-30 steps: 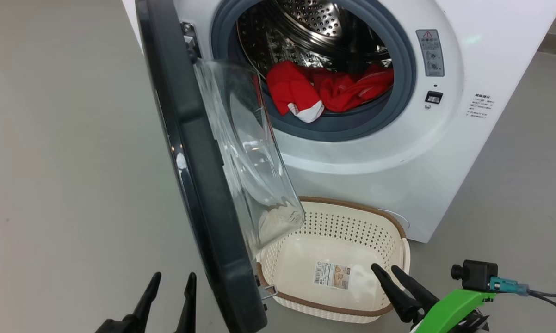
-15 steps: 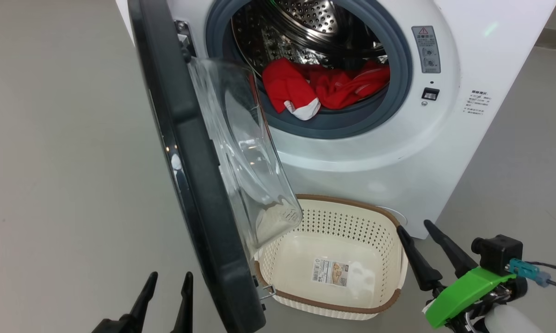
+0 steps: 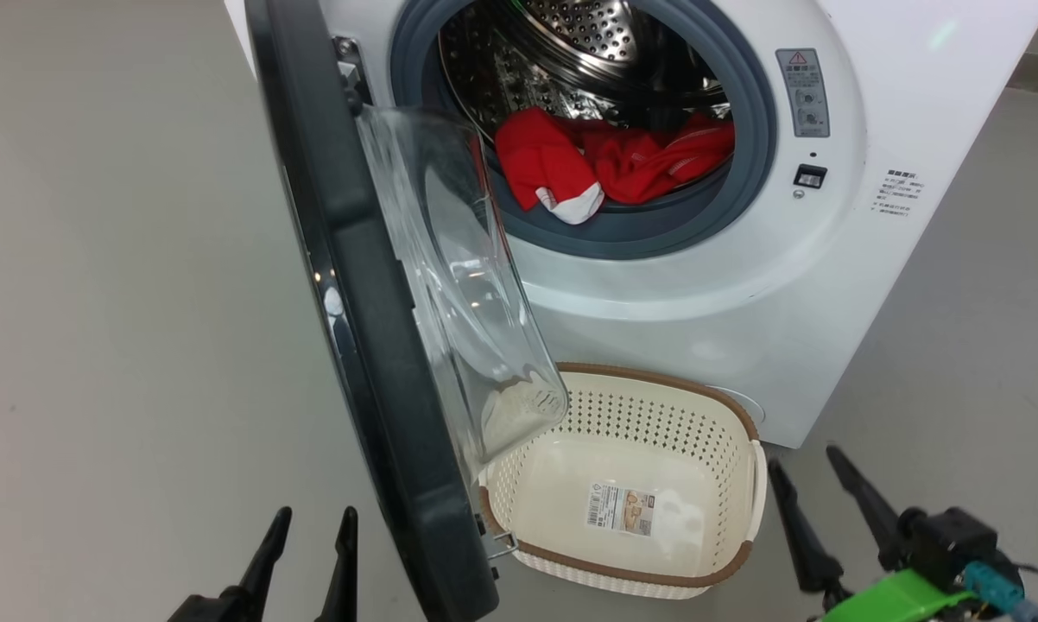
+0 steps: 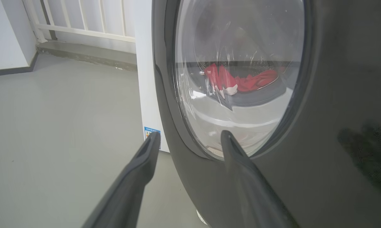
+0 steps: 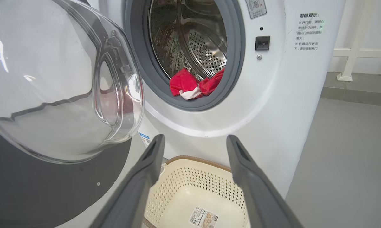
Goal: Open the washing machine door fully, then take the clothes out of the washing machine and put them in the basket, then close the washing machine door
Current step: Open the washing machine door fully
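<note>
While the washing machine door [image 3: 372, 345] stands swung out at 9 o'clock, arguably short of fully open:
- red clothes [image 3: 614, 164] inside the washing machine [image 3: 743, 285], 12 o'clock
- basket [image 3: 640, 415] empty, 6 o'clock
- left gripper [image 3: 313, 516], 7 o'clock, and right gripper [image 3: 804, 460], 5 o'clock, both spread, holding nothing

Unloading and door closing outstanding.

red clothes [image 3: 623, 164], cream basket [image 3: 743, 527], white washing machine [image 3: 838, 285]

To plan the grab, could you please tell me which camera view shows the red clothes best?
The head view: the clothes show full width, unobstructed. The right wrist view shows them smaller, partly behind the gasket. The left wrist view shows them through the washing machine door, distorted.
</note>
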You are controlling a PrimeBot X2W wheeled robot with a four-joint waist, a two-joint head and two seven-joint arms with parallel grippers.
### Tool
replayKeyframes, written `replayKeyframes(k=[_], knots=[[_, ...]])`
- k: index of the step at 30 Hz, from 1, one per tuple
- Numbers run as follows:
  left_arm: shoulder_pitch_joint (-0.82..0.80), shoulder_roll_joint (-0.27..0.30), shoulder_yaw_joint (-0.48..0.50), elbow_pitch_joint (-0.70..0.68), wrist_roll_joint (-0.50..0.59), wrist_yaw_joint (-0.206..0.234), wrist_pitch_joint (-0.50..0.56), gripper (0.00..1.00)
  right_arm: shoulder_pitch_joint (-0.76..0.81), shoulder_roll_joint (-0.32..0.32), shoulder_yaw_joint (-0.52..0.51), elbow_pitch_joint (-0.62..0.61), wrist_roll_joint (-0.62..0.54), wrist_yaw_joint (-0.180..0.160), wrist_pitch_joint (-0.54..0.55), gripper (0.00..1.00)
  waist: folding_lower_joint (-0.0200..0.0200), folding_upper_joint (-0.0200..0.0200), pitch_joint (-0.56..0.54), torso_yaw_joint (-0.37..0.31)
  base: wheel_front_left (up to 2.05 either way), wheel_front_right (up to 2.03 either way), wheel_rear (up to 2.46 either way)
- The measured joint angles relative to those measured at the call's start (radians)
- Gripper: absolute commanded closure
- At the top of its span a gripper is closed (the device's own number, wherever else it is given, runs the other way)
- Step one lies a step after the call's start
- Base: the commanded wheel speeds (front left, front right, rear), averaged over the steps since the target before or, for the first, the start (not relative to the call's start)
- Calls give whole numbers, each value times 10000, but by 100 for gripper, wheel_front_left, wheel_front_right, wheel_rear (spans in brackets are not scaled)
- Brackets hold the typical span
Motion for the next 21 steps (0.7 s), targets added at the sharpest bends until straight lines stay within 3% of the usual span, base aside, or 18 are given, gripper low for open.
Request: replayKeyframes(k=[12,13,14,15,21], knots=[[0,0,82,-8,-13,0,0,0,404,334,-293,142,-470,2,0,0,0,0,-4,-67,0,0,0],[0,0,86,-10,-42,-2,0,13,401,343,-297,128,-470,2,0,0,0,0,1,-71,0,0,0],[0,0,94,-13,-59,-2,0,66,399,351,-303,109,-472,2,0,0,0,0,7,-71,0,0,0],[0,0,109,-21,-104,0,0,100,395,362,-305,90,-474,2,0,0,0,0,12,-68,0,0,0],[-22,-4,656,-955,-608,125,0,100,383,428,-314,-8,-552,2,0,0,0,0,34,-18,0,0,0]])
